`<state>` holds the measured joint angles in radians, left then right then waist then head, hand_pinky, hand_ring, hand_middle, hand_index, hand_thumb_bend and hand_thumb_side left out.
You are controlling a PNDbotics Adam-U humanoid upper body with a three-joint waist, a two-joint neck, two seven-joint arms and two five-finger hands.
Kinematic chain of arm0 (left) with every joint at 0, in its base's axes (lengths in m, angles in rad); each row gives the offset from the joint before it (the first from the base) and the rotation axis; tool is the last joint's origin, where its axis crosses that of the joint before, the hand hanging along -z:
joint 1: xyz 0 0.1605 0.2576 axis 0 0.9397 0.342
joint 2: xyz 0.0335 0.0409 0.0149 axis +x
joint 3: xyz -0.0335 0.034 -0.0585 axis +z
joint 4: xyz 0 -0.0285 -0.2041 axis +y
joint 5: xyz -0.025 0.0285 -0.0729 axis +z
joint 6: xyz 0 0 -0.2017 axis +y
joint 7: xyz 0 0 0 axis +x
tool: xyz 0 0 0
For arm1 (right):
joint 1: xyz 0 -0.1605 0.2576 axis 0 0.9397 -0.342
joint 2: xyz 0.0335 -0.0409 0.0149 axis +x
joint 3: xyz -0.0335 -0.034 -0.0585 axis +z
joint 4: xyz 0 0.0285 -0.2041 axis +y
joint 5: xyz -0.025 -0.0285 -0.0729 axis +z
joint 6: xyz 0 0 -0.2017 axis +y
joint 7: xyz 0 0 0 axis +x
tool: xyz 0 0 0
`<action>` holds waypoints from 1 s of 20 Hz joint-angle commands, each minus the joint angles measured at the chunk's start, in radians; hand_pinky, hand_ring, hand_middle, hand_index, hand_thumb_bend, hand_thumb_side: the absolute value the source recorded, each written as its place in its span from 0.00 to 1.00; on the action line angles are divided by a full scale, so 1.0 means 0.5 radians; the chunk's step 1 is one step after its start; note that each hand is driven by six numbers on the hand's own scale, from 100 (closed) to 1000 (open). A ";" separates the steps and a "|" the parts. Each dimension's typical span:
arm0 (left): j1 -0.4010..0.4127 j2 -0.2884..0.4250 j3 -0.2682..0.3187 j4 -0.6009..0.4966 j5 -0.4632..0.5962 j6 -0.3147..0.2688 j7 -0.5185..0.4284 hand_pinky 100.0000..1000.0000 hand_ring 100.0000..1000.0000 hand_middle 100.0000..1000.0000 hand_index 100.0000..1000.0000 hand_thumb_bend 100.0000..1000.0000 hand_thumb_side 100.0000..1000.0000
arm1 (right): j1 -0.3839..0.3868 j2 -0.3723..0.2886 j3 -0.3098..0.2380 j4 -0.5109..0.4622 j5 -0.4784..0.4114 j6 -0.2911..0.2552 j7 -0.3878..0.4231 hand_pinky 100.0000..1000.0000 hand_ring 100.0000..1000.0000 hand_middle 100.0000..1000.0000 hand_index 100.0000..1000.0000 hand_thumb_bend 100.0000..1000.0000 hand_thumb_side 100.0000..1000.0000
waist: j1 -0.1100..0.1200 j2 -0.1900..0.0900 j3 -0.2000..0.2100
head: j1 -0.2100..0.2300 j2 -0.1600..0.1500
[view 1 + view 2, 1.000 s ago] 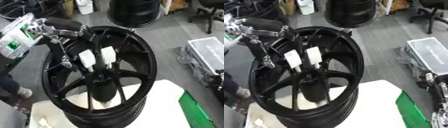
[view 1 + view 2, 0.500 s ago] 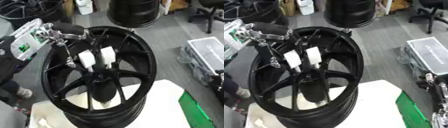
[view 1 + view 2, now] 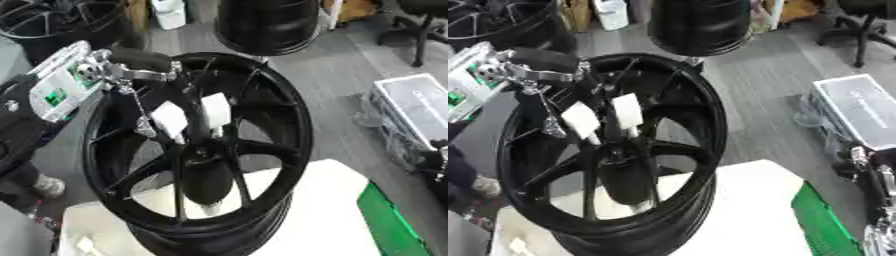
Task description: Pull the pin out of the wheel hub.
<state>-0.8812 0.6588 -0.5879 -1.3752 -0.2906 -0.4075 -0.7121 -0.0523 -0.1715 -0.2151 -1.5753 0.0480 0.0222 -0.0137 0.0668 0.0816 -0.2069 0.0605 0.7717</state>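
Grey workshop floor (image 3: 350, 65) behind, white bench top (image 3: 306, 210) below. Left hand (image 3: 131, 62) at upper-left rim of black wheel hub (image 3: 201, 150); fingers reaching over the rim to the left white-headed pin, thumb visible on the near side, but cannot tell whether anything is pinched. Thin silver thumb hanging from the hand to a small grey end by a spoke; contact with the hub unclear. Two white-headed pins in the hub near the centre. Right hand (image 3: 877, 170) only partly in view at right edge, fingers not readable.

Risks, as judgement: pin catching a spoke if drawn askew; upright hub rocking on the bench; slip if the hold is on the rim only.

Nearby: second black rim (image 3: 267, 25) behind, wrapped silver case (image 3: 411, 110) right, green box (image 3: 394, 220) lower right. Spokes and the other pin crowd the pin's path.
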 commanded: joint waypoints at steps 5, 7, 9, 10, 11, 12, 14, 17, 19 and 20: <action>-0.084 0.089 0.089 -0.051 0.104 -0.323 -0.390 0.69 0.44 0.20 0.31 0.29 0.00 | -0.012 -0.037 -0.006 -0.028 0.010 -0.003 0.002 0.65 0.56 0.59 0.77 0.00 0.76 | -0.009 -0.037 0.007 | 0.004 -0.004; -0.105 0.132 0.132 -0.090 0.147 -0.293 -0.390 0.69 0.44 0.20 0.31 0.29 0.00 | -0.010 -0.038 -0.008 -0.028 0.011 -0.003 0.000 0.65 0.56 0.59 0.77 0.00 0.76 | -0.008 -0.039 0.011 | 0.004 -0.004; -0.123 0.179 0.177 -0.124 0.226 -0.248 -0.390 0.69 0.44 0.20 0.31 0.29 0.00 | -0.006 -0.040 -0.012 -0.027 0.012 -0.002 -0.002 0.65 0.56 0.59 0.77 0.00 0.76 | -0.005 -0.044 0.016 | 0.003 -0.003; -0.131 0.205 0.200 -0.144 0.264 -0.223 -0.390 0.70 0.44 0.20 0.31 0.29 0.00 | -0.004 -0.041 -0.014 -0.026 0.012 -0.002 -0.004 0.65 0.56 0.59 0.77 0.00 0.76 | -0.003 -0.047 0.019 | 0.003 -0.003; -0.139 0.232 0.224 -0.166 0.297 -0.198 -0.390 0.70 0.44 0.20 0.31 0.30 0.00 | -0.002 -0.043 -0.015 -0.026 0.013 -0.002 -0.006 0.65 0.56 0.59 0.77 0.00 0.76 | -0.002 -0.049 0.023 | 0.002 -0.003; -0.145 0.260 0.252 -0.189 0.325 -0.173 -0.390 0.70 0.44 0.20 0.31 0.30 0.00 | 0.000 -0.044 -0.017 -0.025 0.014 -0.001 -0.007 0.65 0.56 0.59 0.77 0.00 0.76 | 0.000 -0.052 0.028 | 0.000 -0.003; -0.149 0.320 0.307 -0.230 0.362 -0.134 -0.390 0.70 0.44 0.20 0.31 0.31 0.00 | 0.004 -0.047 -0.020 -0.026 0.015 -0.001 -0.009 0.65 0.56 0.59 0.77 0.00 0.76 | 0.003 -0.057 0.037 | -0.003 -0.003; -0.111 0.461 0.437 -0.298 0.398 -0.087 -0.390 0.71 0.45 0.21 0.32 0.33 0.00 | 0.012 -0.052 -0.031 -0.025 0.017 0.001 -0.018 0.65 0.56 0.59 0.77 0.00 0.76 | 0.007 -0.067 0.058 | -0.009 -0.003; -0.034 0.580 0.569 -0.341 0.425 -0.048 -0.390 0.71 0.46 0.21 0.32 0.33 0.00 | 0.020 -0.055 -0.038 -0.022 0.018 0.003 -0.026 0.65 0.56 0.59 0.77 0.00 0.76 | 0.009 -0.073 0.076 | -0.013 -0.003; 0.022 0.642 0.648 -0.356 0.437 -0.025 -0.390 0.71 0.47 0.22 0.33 0.34 0.00 | 0.023 -0.056 -0.041 -0.021 0.018 0.003 -0.029 0.65 0.56 0.59 0.77 0.00 0.76 | 0.010 -0.076 0.086 | -0.015 -0.003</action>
<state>-0.8595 0.9101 -0.3199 -1.5326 -0.0857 -0.3225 -0.7971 -0.0341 -0.1733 -0.2286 -1.5749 0.0498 0.0240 -0.0238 0.0748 0.0613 -0.1640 0.0572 0.7718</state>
